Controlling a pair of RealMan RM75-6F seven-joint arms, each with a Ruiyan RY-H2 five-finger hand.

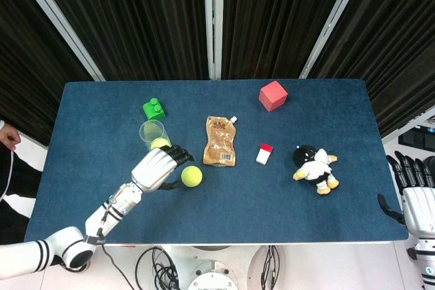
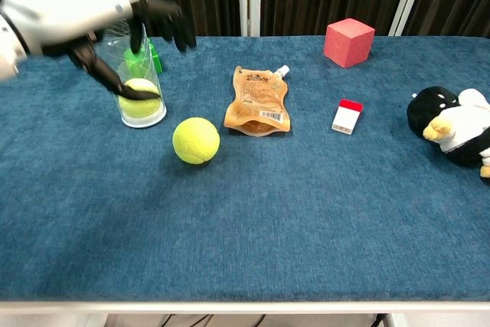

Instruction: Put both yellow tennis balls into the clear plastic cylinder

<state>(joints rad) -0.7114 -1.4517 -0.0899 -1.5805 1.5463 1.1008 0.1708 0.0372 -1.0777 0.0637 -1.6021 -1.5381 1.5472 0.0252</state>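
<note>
one tennis ball (image 2: 140, 98) inside the upright clear cylinder (image 2: 135, 74), second tennis ball (image 2: 196, 140) loose on table (image 2: 306, 227) nearby. left hand (image 1: 158, 167) empty, fingers spread. right hand (image 1: 414, 198) empty, fingers apart at table edge.

Head view: high above, looking steeply down; takes in whole blue felt-covered table (image 1: 272, 195), black pleated curtains (image 1: 136, 18) behind, floor beyond near edge. Chest view: low, close to near table edge, looking obliquely down across toward curtains; table surface fills frame. Shared by both: red foam cube (image 1: 273, 95) (image 2: 349, 42), orange foil pouch (image 1: 220, 141) (image 2: 259, 99), black-and-white plush toy (image 1: 313, 167) (image 2: 456, 133).
</note>
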